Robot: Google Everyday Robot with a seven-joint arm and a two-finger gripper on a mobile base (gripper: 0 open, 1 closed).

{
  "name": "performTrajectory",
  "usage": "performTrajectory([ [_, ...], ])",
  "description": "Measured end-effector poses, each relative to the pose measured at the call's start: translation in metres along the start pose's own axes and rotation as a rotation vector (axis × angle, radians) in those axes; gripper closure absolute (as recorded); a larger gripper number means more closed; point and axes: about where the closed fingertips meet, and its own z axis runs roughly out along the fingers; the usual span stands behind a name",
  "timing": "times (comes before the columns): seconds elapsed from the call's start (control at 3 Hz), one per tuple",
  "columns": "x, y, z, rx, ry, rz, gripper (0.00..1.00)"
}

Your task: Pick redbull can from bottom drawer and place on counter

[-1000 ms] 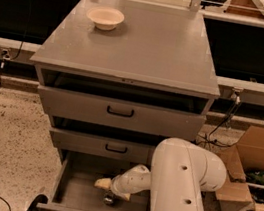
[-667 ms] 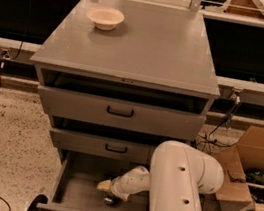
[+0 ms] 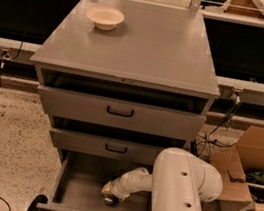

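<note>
Inside the bottom drawer (image 3: 76, 191), the gripper (image 3: 108, 195) sits over the redbull can (image 3: 109, 201). Whether it grips cannot be told. Likely next: lift onto the surface (image 3: 152, 50).

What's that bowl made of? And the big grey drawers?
The bowl looks like matte cream plastic or ceramic; I can't tell which. The counter and drawers look like grey painted metal, smooth with a dull sheen. The claw is down in the open bottom drawer.
</note>
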Motion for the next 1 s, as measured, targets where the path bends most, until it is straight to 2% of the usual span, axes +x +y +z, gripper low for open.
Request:
performTrajectory([
  [0.33,-0.0009,0.0038,0.0021,-0.003,-0.01,-0.003,0.37],
  [0.67,-0.002,0.0079,0.0028,-0.004,-0.016,-0.007,0.52],
  [1.0,-0.0031,0.0112,0.0028,-0.003,-0.019,-0.011,0.72],
])
